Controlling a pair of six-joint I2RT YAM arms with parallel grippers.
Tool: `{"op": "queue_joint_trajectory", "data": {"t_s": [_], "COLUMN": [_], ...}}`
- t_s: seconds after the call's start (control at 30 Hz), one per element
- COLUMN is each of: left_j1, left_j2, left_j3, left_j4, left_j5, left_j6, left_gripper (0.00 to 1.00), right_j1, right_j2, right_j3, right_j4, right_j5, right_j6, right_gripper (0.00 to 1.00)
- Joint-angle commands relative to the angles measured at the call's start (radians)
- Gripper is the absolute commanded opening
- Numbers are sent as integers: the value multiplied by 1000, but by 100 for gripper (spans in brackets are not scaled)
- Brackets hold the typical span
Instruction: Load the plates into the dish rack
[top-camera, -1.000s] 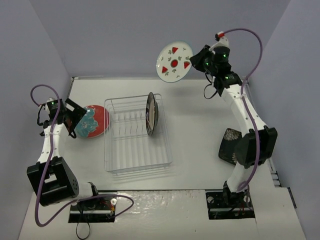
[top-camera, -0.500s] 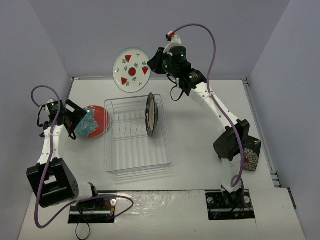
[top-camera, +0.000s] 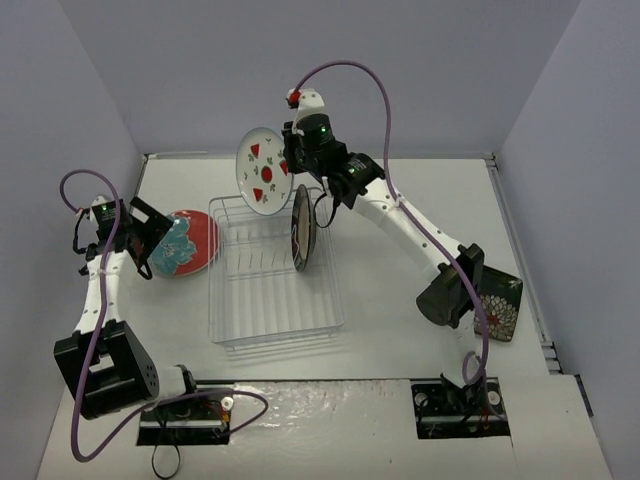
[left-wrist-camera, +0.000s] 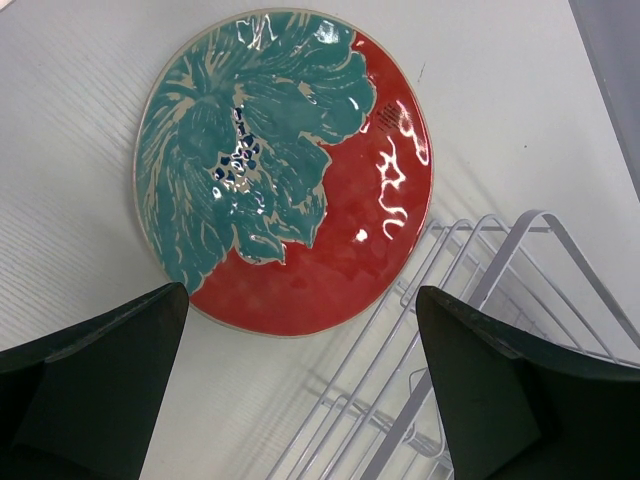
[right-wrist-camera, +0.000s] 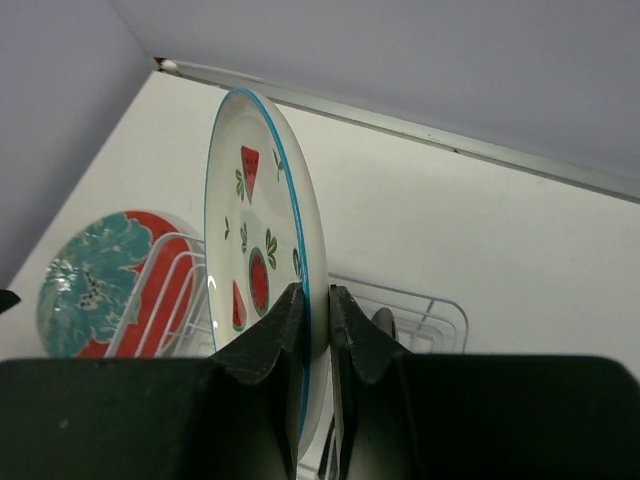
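My right gripper is shut on the rim of the white watermelon plate. It holds the plate on edge in the air over the far left end of the clear wire dish rack. A plate with a dark striped rim stands upright in the rack's far right part. The red plate with teal flowers lies flat on the table beside the rack's left side. My left gripper hovers open well above its left edge. The black square flowered plate lies at the right, partly hidden by my right arm.
Grey walls close in the white table on the left, back and right. A purple cable loops above the right arm. The right arm's elbow hangs low over the table's right side.
The right arm has swung left with the watermelon plate, from the back right corner to above the rack's far end, and turned it edge-on. The left arm has stayed put.
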Motion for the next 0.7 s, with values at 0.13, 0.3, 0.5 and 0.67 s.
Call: {"op": "queue_joint_trajectory", "data": {"t_s": [0.13, 0.3, 0.5, 0.67], "left_j1": [6, 6, 6, 6], "left_j2": [-52, -57, -57, -57], "left_j3": [5, 0, -1, -2], "left_j4": [38, 41, 41, 44], "left_j5": [11, 9, 11, 13], "left_j6": [15, 15, 16, 16], "left_gripper": [97, 97, 97, 97], "right_j1": [154, 240, 314, 350], "right_j2": [-80, -65, -47, -22], "right_j3": [67, 59, 52, 47], "right_j4": [126, 165, 271, 362], "right_j5": [369, 596, 820, 952], "right_j6": [-213, -350, -509, -648], "right_gripper": [0, 0, 0, 0]}}
